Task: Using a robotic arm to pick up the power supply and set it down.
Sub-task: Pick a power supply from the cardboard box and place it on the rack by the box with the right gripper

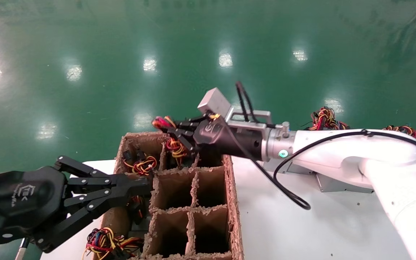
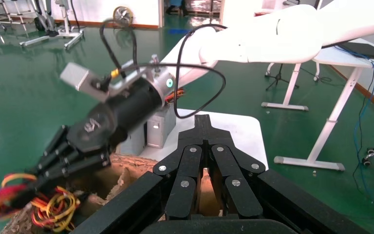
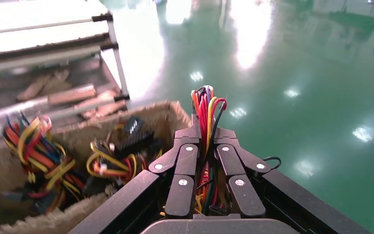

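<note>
Nearest me, the left gripper [image 1: 135, 187] sits pressed together, idle by the cardboard crate [image 1: 235, 202]; my right gripper [image 1: 168, 130] pinches the power supply's wires [image 3: 205, 109] above the far cell, the body hanging unseen beneath.

power supply [image 1: 173, 148] body hidden below cell wall, only wire bundle seen, carton [image 1: 234, 202] cut off at bottom edge, left gripper [image 1: 141, 185] tips overlapping carton wall

Two pincers showed: the left [image 1: 141, 186] and the right [image 1: 170, 131]. One divided carton [image 1: 235, 202] stood on one white tabletop [image 1: 302, 231]. Its grid showed three columns; four open cells in the middle and right columns held nothing visible. Six wire bundles could be counted, two of them [image 1: 325, 119] [image 1: 404, 130] beyond the right arm [image 1: 356, 151].
</note>
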`<state>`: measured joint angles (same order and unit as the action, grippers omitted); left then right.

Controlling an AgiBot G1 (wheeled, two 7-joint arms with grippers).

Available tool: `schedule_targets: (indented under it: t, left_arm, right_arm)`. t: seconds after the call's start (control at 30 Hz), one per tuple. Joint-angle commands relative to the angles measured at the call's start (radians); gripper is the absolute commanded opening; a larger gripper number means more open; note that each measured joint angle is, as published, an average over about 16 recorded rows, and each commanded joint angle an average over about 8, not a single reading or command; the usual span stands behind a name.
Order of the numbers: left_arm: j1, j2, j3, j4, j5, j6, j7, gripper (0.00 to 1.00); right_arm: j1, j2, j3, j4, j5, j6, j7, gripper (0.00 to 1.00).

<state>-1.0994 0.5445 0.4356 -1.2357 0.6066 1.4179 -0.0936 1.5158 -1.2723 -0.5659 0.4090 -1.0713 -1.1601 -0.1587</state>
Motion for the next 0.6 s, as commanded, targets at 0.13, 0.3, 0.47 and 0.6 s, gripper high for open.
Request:
schedule_targets:
  t: [0.13, 0.3, 0.47, 0.6]
  left_arm:
    - [0.0, 0.0, 0.0, 0.0, 0.0, 0.0, 0.0, 0.0]
    - [0.0, 0.0, 0.0, 0.0, 0.0, 0.0, 0.0, 0.0]
    - [0.0, 0.0, 0.0, 0.0, 0.0, 0.0, 0.0, 0.0]
    - [0.0, 0.0, 0.0, 0.0, 0.0, 0.0, 0.0, 0.0]
  right_arm:
    - [-0.01, 0.043, 0.038, 0.058, 0.063, -0.023, 0.066, 0.0]
    - [-0.031, 0.085, 0.084, 0.141, 0.147, -0.042, 0.184, 0.0]
    - [-0.05, 0.112, 0.122, 0.237, 0.215, -0.029, 0.277, 0.0]
    - [-0.066, 0.13, 0.152, 0.315, 0.257, 0.009, 0.328, 0.0]
